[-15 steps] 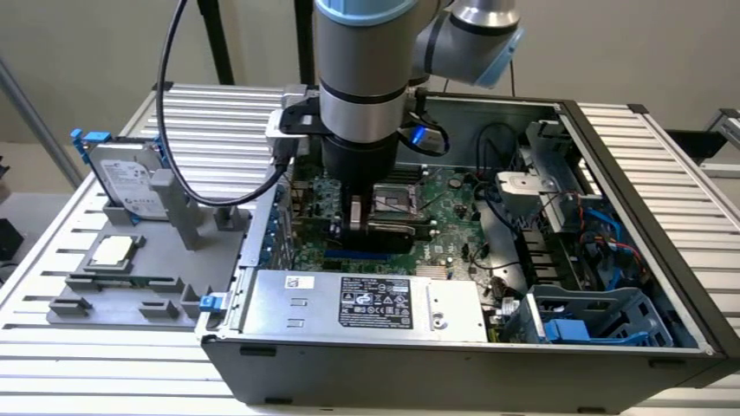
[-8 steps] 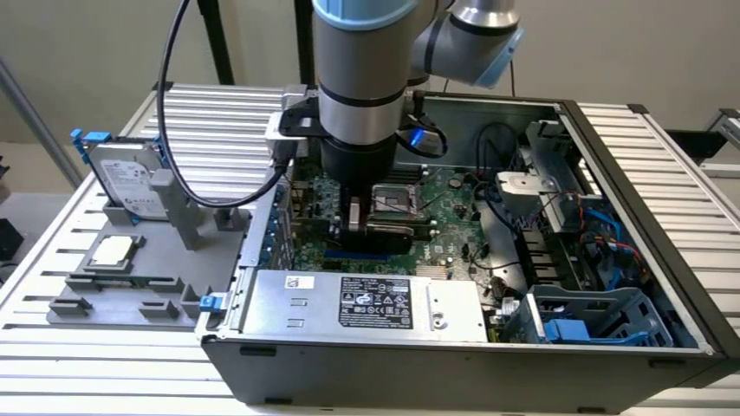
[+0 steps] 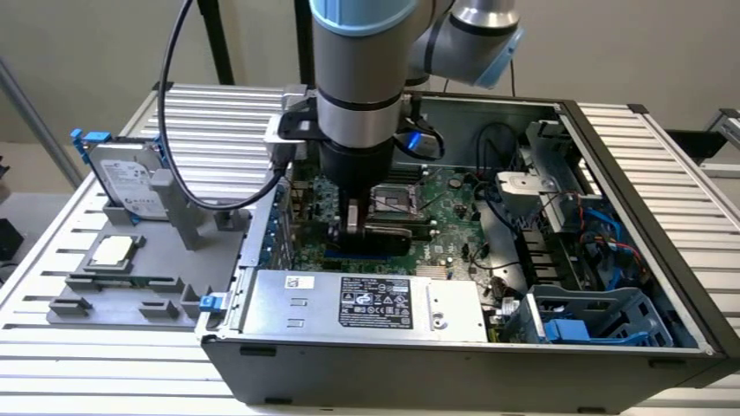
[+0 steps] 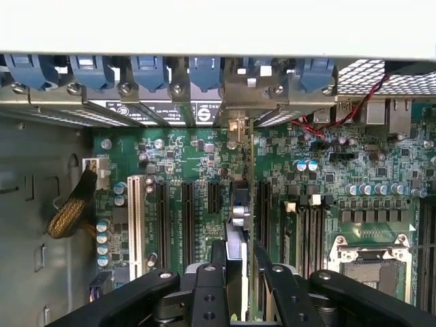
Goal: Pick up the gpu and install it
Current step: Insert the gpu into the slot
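The gpu (image 4: pixel 236 225) stands on edge over the green motherboard (image 4: pixel 184 157) inside the open computer case (image 3: pixel 463 364). Its silver end bracket (image 4: pixel 238 122) meets the row of rear slot covers. My gripper (image 4: pixel 240 286) is shut on the card, one black finger (image 4: pixel 208 283) on each side of it. In the exterior view the arm reaches straight down into the case, and the gripper (image 3: pixel 370 227) holds the black gpu (image 3: pixel 382 238) low over the expansion slots, beside the processor socket (image 3: pixel 399 198). Whether the card's lower edge sits fully in a slot is hidden.
A silver hard drive (image 3: pixel 127 178) with blue rails stands in a grey fixture (image 3: pixel 127 286) at the exterior view's left, with a processor chip (image 3: pixel 113 251) lying there. The power supply (image 3: pixel 359 303) fills the case's near side. A blue drive cage (image 3: pixel 595 316) and cables (image 3: pixel 509 147) lie right.
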### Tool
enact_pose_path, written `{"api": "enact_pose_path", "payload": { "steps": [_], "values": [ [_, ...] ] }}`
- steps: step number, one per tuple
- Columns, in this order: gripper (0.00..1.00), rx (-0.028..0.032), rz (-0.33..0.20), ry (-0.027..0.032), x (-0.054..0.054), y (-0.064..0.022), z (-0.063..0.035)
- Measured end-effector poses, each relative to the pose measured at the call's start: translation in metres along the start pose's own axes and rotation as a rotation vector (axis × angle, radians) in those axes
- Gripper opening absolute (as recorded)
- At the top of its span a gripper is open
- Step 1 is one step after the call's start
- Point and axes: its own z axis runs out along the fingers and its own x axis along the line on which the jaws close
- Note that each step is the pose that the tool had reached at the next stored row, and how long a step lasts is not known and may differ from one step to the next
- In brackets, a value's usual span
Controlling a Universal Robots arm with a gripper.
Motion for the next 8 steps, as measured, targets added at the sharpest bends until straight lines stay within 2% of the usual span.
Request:
{"api": "enact_pose_path", "payload": {
  "steps": [3, 8],
  "values": [
    [0.0, -0.0002, 0.0, 0.003, -0.0005, 0.0007, 0.0016],
    [0.0, 0.0, 0.0, 0.0036, -0.0018, 0.001, 0.003]
  ]
}}
